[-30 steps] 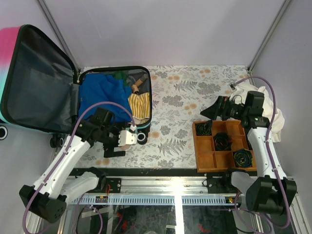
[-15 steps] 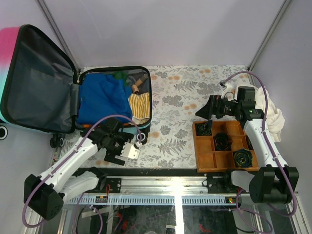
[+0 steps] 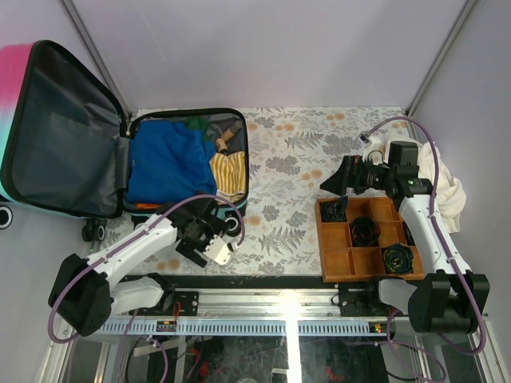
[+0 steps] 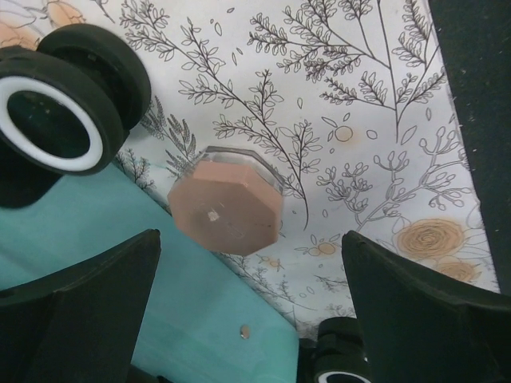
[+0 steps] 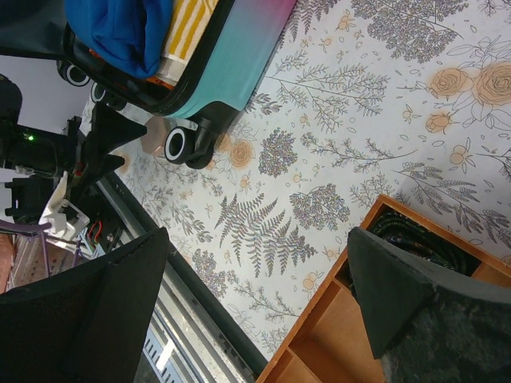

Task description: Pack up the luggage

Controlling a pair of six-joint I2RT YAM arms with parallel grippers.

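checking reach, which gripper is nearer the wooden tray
Right. The right gripper hovers at the far left corner of the wooden tray; the left gripper is by the luggage.

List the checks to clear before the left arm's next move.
1. luggage open, lid back: ok.
2. left gripper open and empty: ok.
3. Brown octagonal piece on the table just ahead of the jaws, untouched: ok.
4. Clearance from the luggage wheel: cannot tell.
5. right gripper open, empty, by the wooden tray: ok.
6. Free room beside the blue garment: cannot tell.
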